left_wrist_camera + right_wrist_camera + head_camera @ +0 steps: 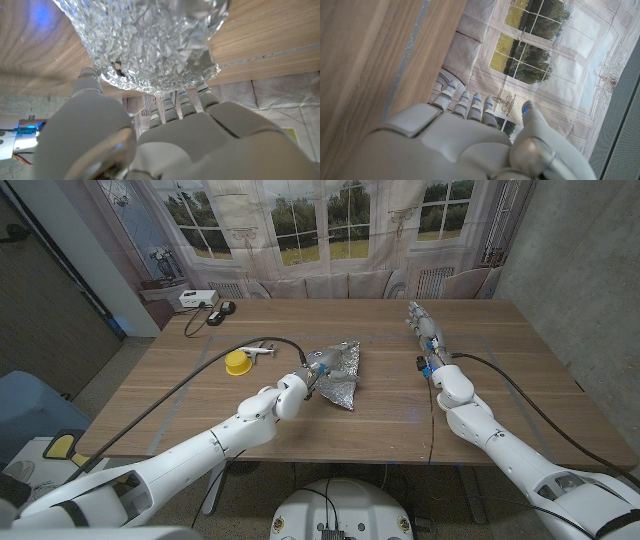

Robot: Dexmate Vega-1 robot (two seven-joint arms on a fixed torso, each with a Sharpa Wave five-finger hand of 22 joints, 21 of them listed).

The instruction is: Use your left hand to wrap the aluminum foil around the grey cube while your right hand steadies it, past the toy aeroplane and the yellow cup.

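Nearest me, my left hand point(292, 392) sits at the near edge of the aluminum foil point(337, 374) at mid-tabletop point(380, 430) — its fingers point(186, 102) reach over the crumpled sheet and touch it, though I can't tell if they actually grip. The grey cube is probably inside the foil; I can't make it out. Left of it stand the yellow cup point(238, 363) and, just beyond, the toy aeroplane point(260, 351). Farther off to the right, my right hand point(425, 327) is well apart from the foil — fingers point(465, 100) extended, holding nothing.
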